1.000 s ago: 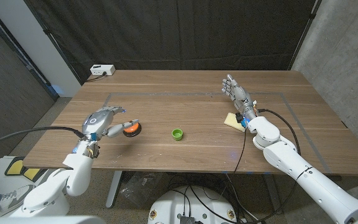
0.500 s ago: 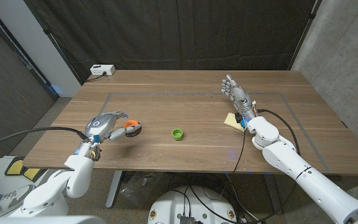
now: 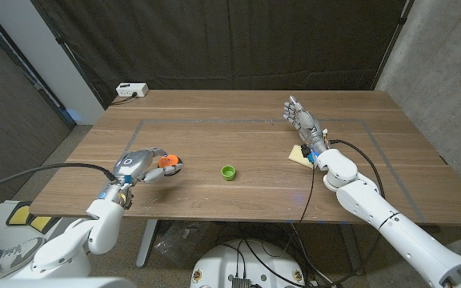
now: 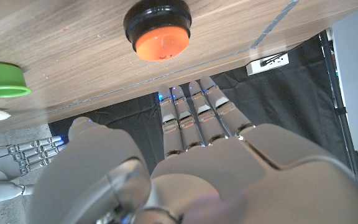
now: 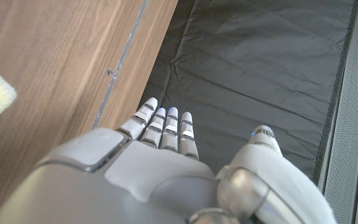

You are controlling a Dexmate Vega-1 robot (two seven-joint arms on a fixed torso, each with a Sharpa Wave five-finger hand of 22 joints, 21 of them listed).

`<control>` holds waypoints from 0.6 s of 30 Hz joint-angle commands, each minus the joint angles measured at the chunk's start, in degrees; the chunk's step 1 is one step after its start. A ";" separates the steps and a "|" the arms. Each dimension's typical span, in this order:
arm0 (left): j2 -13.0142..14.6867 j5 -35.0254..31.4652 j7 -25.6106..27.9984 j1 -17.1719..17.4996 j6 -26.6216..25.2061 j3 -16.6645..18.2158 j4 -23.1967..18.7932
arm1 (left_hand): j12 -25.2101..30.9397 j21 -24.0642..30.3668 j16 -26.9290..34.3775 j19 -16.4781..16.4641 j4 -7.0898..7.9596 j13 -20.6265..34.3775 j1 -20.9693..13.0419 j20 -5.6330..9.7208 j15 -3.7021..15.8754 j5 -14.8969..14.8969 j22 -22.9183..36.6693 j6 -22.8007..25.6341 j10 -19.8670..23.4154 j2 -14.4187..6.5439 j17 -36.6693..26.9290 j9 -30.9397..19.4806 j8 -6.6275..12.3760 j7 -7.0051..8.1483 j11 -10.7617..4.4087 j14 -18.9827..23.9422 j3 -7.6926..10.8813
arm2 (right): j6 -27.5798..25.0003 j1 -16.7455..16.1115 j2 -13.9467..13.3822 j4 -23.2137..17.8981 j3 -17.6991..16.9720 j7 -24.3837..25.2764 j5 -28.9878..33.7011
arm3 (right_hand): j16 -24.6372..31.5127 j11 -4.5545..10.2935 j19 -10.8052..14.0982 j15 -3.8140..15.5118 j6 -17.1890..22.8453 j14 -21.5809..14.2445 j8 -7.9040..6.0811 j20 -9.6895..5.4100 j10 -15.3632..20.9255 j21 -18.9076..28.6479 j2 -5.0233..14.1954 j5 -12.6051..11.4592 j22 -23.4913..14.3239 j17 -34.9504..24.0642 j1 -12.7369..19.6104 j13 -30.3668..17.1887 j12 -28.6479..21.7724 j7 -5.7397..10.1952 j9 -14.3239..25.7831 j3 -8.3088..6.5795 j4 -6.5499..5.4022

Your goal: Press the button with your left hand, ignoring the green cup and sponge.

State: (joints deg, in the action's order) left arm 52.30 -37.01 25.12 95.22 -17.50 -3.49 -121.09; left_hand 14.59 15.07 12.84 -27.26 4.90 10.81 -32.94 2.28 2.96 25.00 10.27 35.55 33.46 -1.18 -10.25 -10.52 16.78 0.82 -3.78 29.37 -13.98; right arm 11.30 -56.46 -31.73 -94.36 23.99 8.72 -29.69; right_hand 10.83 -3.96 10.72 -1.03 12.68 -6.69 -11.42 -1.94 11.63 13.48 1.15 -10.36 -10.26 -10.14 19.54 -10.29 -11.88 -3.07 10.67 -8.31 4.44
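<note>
Your left hand (image 3: pixel 140 165) hovers just beside the orange button (image 3: pixel 169 163), fingers straight and pressed together, holding nothing.

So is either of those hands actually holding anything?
No. The left hand hovers by the orange button, fingers straight; the right hand stands open, holding nothing.

— What stands behind the wooden worktop (image 3: pixel 238 108)?
— A black curtain (image 3: pixel 214 40), creased, across the back; a grey concrete wall (image 3: pixel 446 72) on the right.
— And at the far left corner?
— A white power strip (image 3: pixel 131 90) on the worktop, with grey floor (image 3: pixel 70 148) beside it.
</note>
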 commanded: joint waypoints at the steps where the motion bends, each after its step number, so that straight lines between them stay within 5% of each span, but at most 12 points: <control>1: 1.59 0.69 -0.39 -1.96 -1.91 -2.94 0.67 | -0.09 0.39 -0.05 -0.50 0.05 0.16 -0.55 0.10 2.82 0.07 0.17 0.80 0.89 -0.40 -0.30 -0.18 -0.05 0.19 -0.08 0.69 -0.33 | -0.28 -0.01 -0.39 -0.38 -0.05 -0.03 0.00 | -0.19 -0.21 0.33 -0.19 -0.09 -0.20 0.16 -1.36 0.52 -0.34 0.23 -0.20 -0.17 -0.08 0.19 -0.19 -0.22 -0.06 0.18 -0.28 0.18; 18: 4.62 3.39 -2.41 -5.62 -3.74 -6.21 1.12 | -0.32 0.20 -0.22 -0.77 -0.04 0.18 -1.23 0.27 2.91 0.01 0.19 1.52 1.53 -0.98 -0.33 -0.20 -0.24 -0.01 -0.17 1.16 -0.30 | -0.63 0.18 -0.20 -0.10 -0.13 0.08 -0.44 | -0.21 -0.20 0.43 -0.17 -0.07 -0.22 0.18 -1.26 0.58 -0.50 0.27 -0.19 -0.19 -0.09 0.35 -0.19 -0.20 -0.08 0.18 -0.29 0.38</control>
State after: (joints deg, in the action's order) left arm 55.18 -35.26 24.52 91.85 -19.86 -7.60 -120.10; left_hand 14.59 15.07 12.84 -27.64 4.90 10.80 -34.00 2.66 2.95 25.00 10.27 36.55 34.40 -2.24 -10.25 -10.52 16.72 0.80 -4.09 29.98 -13.98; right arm 10.81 -56.34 -31.99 -94.55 23.99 8.71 -29.83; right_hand 10.83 -3.96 10.72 -1.03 12.68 -6.69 -11.20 -1.94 11.63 13.13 1.15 -10.36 -10.26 -10.14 19.54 -10.29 -11.88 -3.07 10.67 -8.55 4.67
